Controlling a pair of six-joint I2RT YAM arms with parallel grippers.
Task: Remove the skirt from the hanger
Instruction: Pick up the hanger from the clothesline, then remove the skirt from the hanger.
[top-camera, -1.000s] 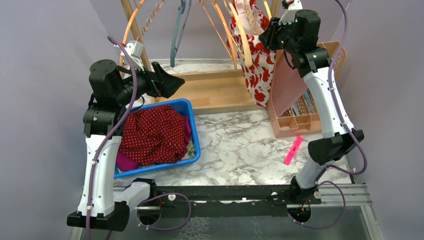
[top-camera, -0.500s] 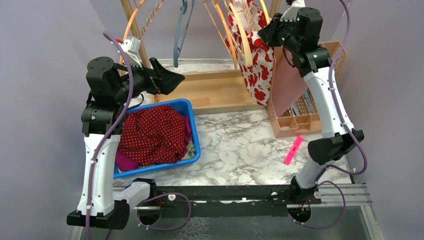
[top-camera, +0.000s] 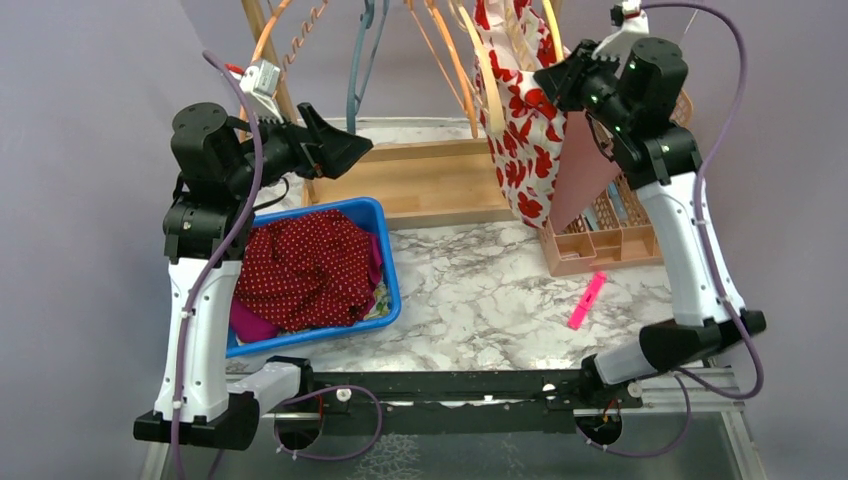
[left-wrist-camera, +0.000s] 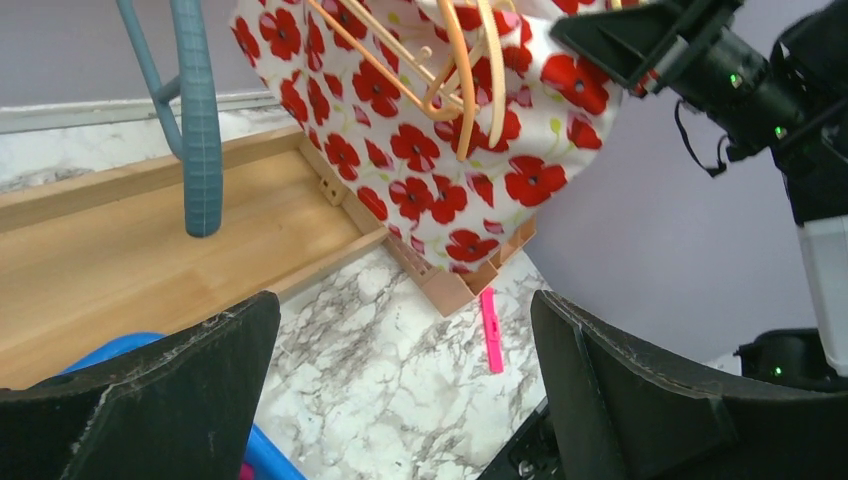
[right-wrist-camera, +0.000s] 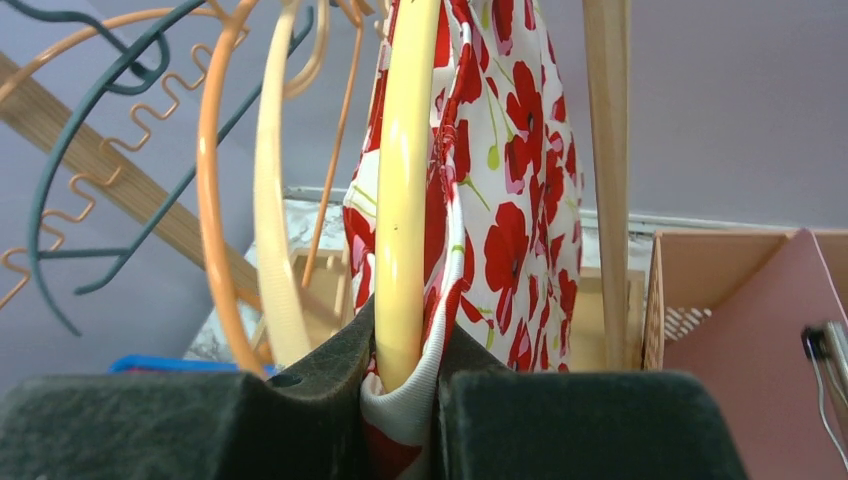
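A white skirt with red poppies (top-camera: 522, 120) hangs on a pale yellow hanger (right-wrist-camera: 405, 200) on the wooden rack. It also shows in the left wrist view (left-wrist-camera: 450, 130) and the right wrist view (right-wrist-camera: 510, 200). My right gripper (top-camera: 562, 82) is up at the rack, shut on the skirt's waistband and the yellow hanger together (right-wrist-camera: 408, 395). My left gripper (top-camera: 345, 150) is open and empty, held above the blue bin, pointing toward the rack; its fingers (left-wrist-camera: 130, 400) frame the marble table.
A blue bin (top-camera: 390, 265) holds dark red dotted cloth (top-camera: 310, 265). Several empty orange, cream and teal hangers (top-camera: 355, 70) hang on the rack. A peach basket (top-camera: 600, 235) stands at right. A pink clip (top-camera: 586, 300) lies on the marble table.
My right arm has risen a little and turned, and moved the skirt and hanger slightly with it. My left gripper has shifted slightly.
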